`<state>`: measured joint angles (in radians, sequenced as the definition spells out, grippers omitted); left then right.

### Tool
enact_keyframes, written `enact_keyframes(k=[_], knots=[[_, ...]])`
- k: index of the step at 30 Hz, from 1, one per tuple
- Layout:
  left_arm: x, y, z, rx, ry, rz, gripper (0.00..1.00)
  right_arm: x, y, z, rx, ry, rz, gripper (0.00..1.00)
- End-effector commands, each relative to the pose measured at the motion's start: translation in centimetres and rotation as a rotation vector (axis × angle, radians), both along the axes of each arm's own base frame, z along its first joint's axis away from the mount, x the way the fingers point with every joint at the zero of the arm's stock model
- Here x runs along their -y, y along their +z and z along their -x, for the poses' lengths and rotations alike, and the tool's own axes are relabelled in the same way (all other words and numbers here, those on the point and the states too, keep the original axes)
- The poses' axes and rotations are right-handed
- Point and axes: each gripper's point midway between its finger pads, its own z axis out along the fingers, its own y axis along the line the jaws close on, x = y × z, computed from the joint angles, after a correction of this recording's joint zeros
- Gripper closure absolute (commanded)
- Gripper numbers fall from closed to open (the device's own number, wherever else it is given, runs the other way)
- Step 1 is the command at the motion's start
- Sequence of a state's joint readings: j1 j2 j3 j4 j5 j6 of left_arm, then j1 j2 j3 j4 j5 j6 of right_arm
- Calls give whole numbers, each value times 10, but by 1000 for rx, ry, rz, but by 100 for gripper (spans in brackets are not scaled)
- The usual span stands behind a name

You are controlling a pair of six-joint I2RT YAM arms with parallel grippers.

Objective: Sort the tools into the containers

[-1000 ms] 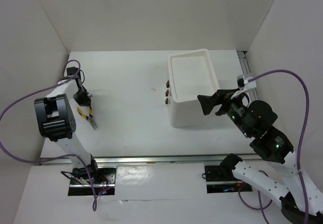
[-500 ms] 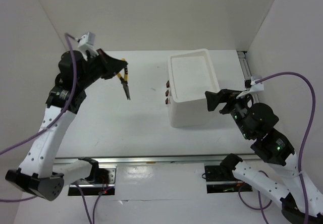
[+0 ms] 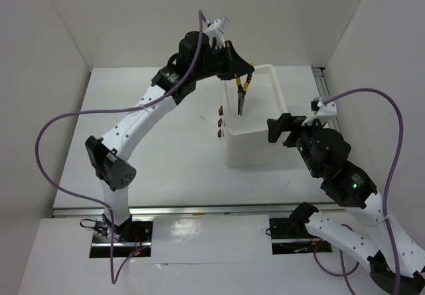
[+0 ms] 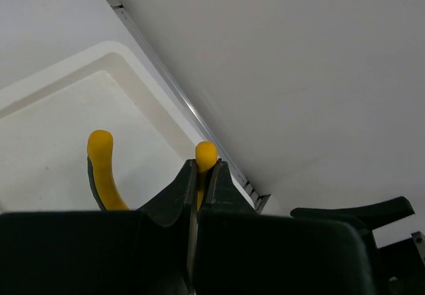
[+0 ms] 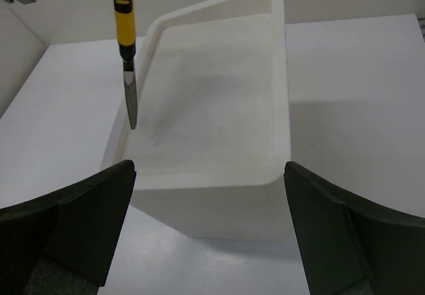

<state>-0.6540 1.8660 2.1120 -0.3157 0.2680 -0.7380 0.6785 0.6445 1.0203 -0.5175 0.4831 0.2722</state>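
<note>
My left gripper [image 3: 234, 67] is shut on the yellow-handled pliers [image 3: 242, 90] and holds them nose down above the left part of the top tray of the white box unit [image 3: 259, 125]. The left wrist view shows one yellow handle clamped between my fingers [image 4: 179, 195] and the other handle [image 4: 101, 169] free, with the tray [image 4: 73, 89] below. The right wrist view shows the pliers [image 5: 125, 36] hanging over the tray [image 5: 219, 102]. My right gripper [image 3: 277, 130] is open and empty beside the box's near right corner. Three dark red-brown drawer handles [image 3: 220, 121] face left. No other tools are in view.
White walls enclose the table on the left, back and right. A metal rail [image 3: 321, 82] runs along the right wall behind the box. The left arm reaches across the table's middle.
My left arm has swung the pliers from the far left of the table, up and across to above the box's tray. My right gripper has shifted only slightly.
</note>
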Motion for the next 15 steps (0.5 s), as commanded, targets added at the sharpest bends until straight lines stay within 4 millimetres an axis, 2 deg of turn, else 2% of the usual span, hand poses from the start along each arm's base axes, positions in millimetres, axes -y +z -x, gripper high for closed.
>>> enact_keyframes(k=[1, 2, 6, 7, 8, 9, 11, 12, 13, 14, 15], knots=[[6, 28, -10, 53, -8, 71, 100, 4, 4, 0, 15, -27, -16, 0], [13, 12, -17, 16, -7, 62, 100, 4, 4, 0, 15, -27, -16, 0], [25, -10, -26, -26, -24, 64, 100, 5, 4, 1, 7, -27, -9, 0], [25, -10, -26, -26, -24, 64, 100, 6, 8, 2, 14, -27, -15, 0], [27, -16, -29, -42, -23, 63, 95, 8, 10, 4, 24, -26, -11, 0], [31, -16, -25, -42, -32, 63, 65, 9, 10, 4, 25, -35, -10, 0], [29, -14, -22, -41, -32, 64, 36, 12, 20, 3, 41, -45, -12, 0], [27, -7, -20, -31, -33, 71, 25, 13, 21, 2, 36, -57, -6, 0], [27, -2, -17, -23, -48, 79, 8, 13, 24, 1, 40, -56, 1, 0], [22, 13, -10, -1, -50, 95, 0, 11, 22, -2, 30, -56, 10, 0], [21, 19, -5, 15, -64, 97, 0, 13, 22, -2, 30, -70, 11, 0]])
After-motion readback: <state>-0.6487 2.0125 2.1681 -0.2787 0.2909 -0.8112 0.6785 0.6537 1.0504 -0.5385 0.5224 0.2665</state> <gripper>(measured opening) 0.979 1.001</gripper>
